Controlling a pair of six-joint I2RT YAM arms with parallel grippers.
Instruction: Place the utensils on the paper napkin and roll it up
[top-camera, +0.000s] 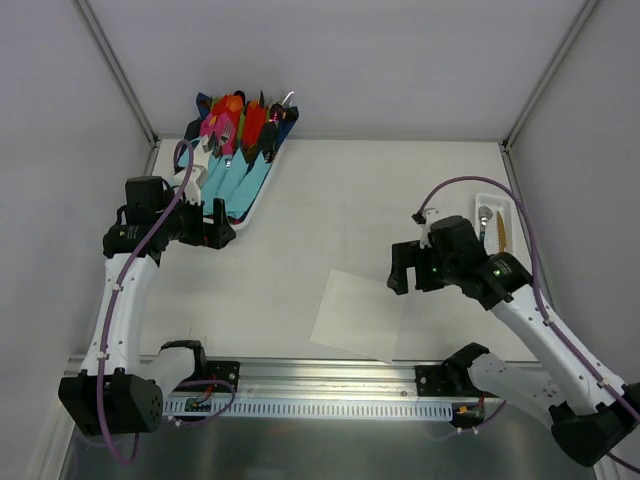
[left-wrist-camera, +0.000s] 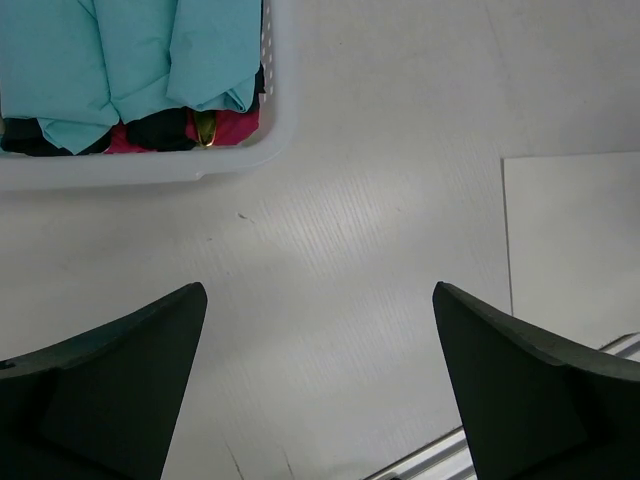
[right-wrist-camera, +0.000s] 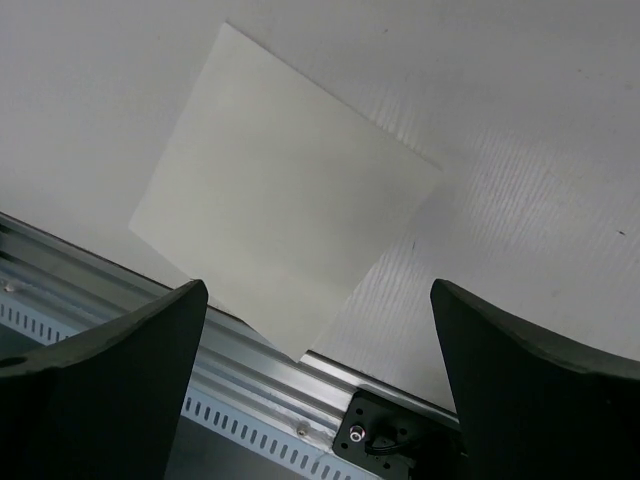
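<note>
- You have one paper napkin (top-camera: 358, 315): a plain white square, flat and slightly turned, lying at the table's near edge.
- You have two utensils, a golden-yellow piece (top-camera: 500, 231) and a spoon (top-camera: 484, 215) with a silvery head. They lie side by side in the small white tray (top-camera: 495, 196) at far right, well apart from the napkin.
- Your left gripper (left-wrist-camera: 320, 390) is spread wide and empty, near the white basket (left-wrist-camera: 150, 168) of blue-wrapped cutlery.
- Your right gripper (right-wrist-camera: 320, 390) is also spread wide and empty, above the napkin's edge.
</note>
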